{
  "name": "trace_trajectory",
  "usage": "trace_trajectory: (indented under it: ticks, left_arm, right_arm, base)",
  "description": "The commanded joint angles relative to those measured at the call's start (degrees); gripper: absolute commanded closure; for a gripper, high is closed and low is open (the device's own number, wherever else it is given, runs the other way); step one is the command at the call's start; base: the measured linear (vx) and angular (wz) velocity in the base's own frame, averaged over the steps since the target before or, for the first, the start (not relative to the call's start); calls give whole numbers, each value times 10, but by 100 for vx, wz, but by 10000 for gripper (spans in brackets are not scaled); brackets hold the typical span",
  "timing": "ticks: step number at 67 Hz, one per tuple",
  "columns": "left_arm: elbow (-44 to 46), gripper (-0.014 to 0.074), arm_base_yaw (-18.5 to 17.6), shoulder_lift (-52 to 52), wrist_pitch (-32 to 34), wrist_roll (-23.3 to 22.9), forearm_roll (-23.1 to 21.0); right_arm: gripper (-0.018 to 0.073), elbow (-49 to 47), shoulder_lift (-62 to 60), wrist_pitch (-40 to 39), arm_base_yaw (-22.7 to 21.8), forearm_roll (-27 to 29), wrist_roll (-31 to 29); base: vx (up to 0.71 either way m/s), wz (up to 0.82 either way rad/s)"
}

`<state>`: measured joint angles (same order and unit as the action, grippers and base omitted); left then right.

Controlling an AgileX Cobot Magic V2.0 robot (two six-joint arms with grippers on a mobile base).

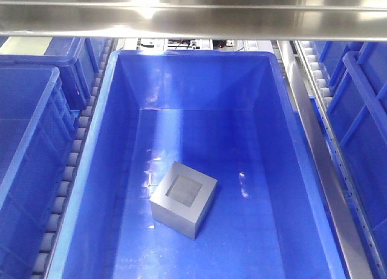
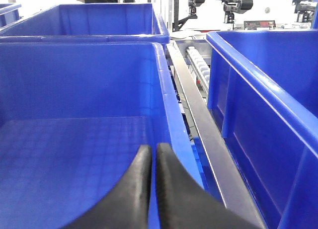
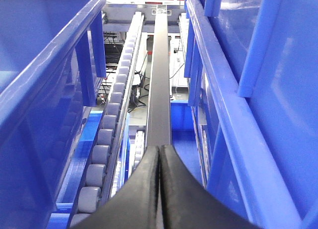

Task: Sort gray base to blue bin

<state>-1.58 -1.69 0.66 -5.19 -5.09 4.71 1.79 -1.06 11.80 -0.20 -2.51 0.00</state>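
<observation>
The gray base (image 1: pixel 184 199) lies on the glossy floor of the large blue bin (image 1: pixel 115 115) in the front view, left of the floor's middle, turned diagonally with its square recessed opening facing up. Neither arm shows in that view. In the left wrist view my left gripper (image 2: pixel 153 150) is shut with nothing in it, hanging over the inside of a side bin (image 2: pixel 74 139) by its right wall. My right gripper (image 3: pixel 160 150) is shut and empty too, above a dark metal rail (image 3: pixel 160 80) between bins. The base is not visible in either wrist view.
More blue bins flank the middle one, at left (image 1: pixel 24 134) and right (image 1: pixel 363 109). Roller tracks (image 1: pixel 66 182) and a metal divider rail (image 1: pixel 320 170) run between them. A shiny steel beam (image 1: pixel 193 16) spans the top of the front view.
</observation>
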Motion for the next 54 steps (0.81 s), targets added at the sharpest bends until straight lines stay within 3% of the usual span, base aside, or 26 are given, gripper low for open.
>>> trace_trajectory:
  ticks: [1, 54]
  left_arm:
    - [7, 604, 1, 10, 45, -3, -4]
    - [7, 604, 1, 10, 45, -3, -4]
  right_arm:
    - [564, 3, -4, -45, -1, -5, -7]
    - [564, 3, -4, -45, -1, -5, -7]
  base:
    - [0, 0]
    - [0, 0]
